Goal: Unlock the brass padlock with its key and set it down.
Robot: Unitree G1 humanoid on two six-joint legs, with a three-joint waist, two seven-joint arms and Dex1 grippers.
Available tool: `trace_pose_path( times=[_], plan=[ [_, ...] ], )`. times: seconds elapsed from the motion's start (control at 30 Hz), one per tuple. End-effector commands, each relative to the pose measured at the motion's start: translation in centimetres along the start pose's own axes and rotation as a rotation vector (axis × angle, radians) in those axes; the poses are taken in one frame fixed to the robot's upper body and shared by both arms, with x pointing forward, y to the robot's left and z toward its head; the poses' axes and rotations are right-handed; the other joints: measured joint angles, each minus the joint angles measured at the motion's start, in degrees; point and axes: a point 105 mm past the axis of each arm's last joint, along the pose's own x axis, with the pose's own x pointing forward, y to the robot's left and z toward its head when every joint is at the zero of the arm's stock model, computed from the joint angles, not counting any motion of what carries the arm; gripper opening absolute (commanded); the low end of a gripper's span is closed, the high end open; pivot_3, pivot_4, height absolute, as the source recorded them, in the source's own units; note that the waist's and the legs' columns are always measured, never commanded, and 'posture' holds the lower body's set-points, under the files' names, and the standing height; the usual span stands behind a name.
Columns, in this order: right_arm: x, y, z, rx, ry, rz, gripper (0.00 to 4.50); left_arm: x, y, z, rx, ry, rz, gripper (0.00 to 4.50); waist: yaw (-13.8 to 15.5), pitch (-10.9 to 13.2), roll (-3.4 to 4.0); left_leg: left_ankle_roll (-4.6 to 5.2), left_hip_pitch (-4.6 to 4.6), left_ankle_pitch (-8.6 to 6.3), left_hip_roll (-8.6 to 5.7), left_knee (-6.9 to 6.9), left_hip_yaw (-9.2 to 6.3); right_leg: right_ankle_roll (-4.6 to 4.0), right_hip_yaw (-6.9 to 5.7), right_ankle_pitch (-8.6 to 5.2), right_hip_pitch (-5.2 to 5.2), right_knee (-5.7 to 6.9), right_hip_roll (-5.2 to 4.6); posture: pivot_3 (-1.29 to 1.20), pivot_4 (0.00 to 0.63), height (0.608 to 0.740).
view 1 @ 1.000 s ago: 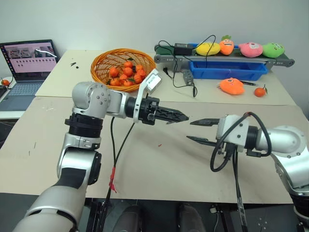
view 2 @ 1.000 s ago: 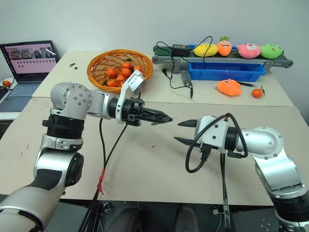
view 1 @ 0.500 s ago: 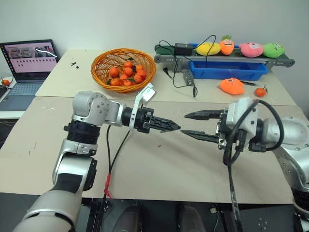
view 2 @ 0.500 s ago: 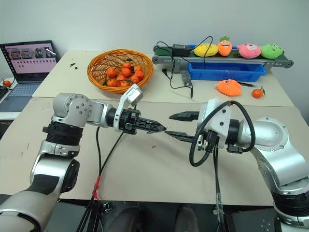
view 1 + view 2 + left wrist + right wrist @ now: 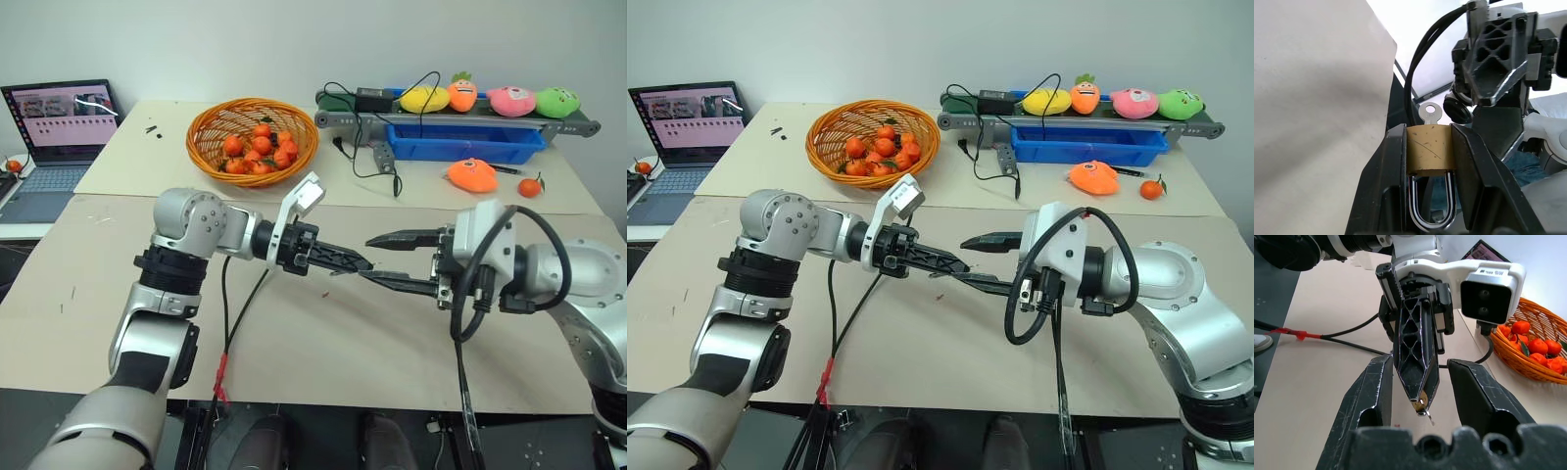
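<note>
My left gripper (image 5: pixel 1429 133) is shut on the brass padlock (image 5: pixel 1430 152), held above the table with its fingers level. The squarish golden body sits between the pads. Its silver shackle (image 5: pixel 1430 215) points back toward the wrist. The key (image 5: pixel 1430 112) sticks out of the body's far end, silver head showing. My right gripper (image 5: pixel 374 258) faces the left gripper (image 5: pixel 359 263) tip to tip and stands open. Its fingers (image 5: pixel 1371 396) straddle the left gripper's tip, where the padlock (image 5: pixel 1421 400) and key (image 5: pixel 1428 416) show; the key lies between them, untouched.
A wicker basket (image 5: pixel 206 147) of small oranges stands at the back left, a laptop (image 5: pixel 59 127) to the left of it. At the back right are a blue tray (image 5: pixel 460 142), plush toys (image 5: pixel 490 98), cables, an orange plush (image 5: pixel 472 174) and a lone orange (image 5: pixel 529 186).
My right gripper has swung up and to the left and rolled, so its open fingers now straddle the left gripper's tip. The left gripper has moved down a little and keeps its hold.
</note>
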Motion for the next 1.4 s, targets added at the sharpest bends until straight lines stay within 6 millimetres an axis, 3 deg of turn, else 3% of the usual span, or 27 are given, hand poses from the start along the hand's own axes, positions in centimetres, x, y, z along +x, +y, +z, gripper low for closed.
trace_pose_path(
  times=[0.03, 0.67, 0.87, 0.9, 1.4],
  plan=[
    [-0.1, -0.1, 0.4, -0.043, -0.012, 0.0, 2.22, -0.1, -1.6, 0.9, 0.062, 0.013, -0.025, 0.84, 0.0, 0.0, 0.0, 0.0, 0.0, 0.0, 0.0, 0.0, 0.0, 0.0, 0.0, 0.0, 0.0, 0.0, 0.0, 0.0, 0.15, 0.74],
    [0.6, -0.5, 0.5, -0.054, -0.034, 0.0, 2.22, 0.4, -2.9, 1.2, 0.079, 0.025, -0.051, 0.84, -0.05, 0.0, 0.0, 0.0, 0.0, 0.0, 0.0, 0.0, 0.01, 0.0, 0.02, 0.0, -0.01, 0.0, 0.0, 0.0, 0.15, 0.74],
    [0.7, -0.3, 0.6, -0.049, -0.037, 0.0, 0.52, 0.4, -2.9, 1.1, 0.079, 0.028, -0.052, 0.84, -0.11, 0.0, 0.0, -0.01, 0.0, 0.0, -0.01, 0.0, 0.01, 0.0, 0.03, 0.0, -0.01, 0.0, 0.0, 0.0, 0.15, 0.74],
    [0.6, -0.3, 0.6, -0.048, -0.037, 0.0, 0.43, 0.4, -2.9, 1.1, 0.078, 0.028, -0.053, 0.84, -0.13, 0.0, 0.0, -0.01, 0.0, 0.0, 0.0, 0.0, 0.01, 0.0, 0.02, 0.0, -0.01, 0.0, 0.01, 0.0, 0.15, 0.74],
    [0.6, -0.4, 0.5, -0.06, -0.027, -0.009, 0.43, 0.5, -3.3, 1.0, 0.072, 0.038, -0.074, 0.84, -0.12, 0.0, 0.0, -0.01, 0.01, 0.01, -0.01, 0.0, 0.01, 0.0, 0.03, 0.0, -0.01, 0.0, 0.0, 0.0, 0.15, 0.74]
  ],
)
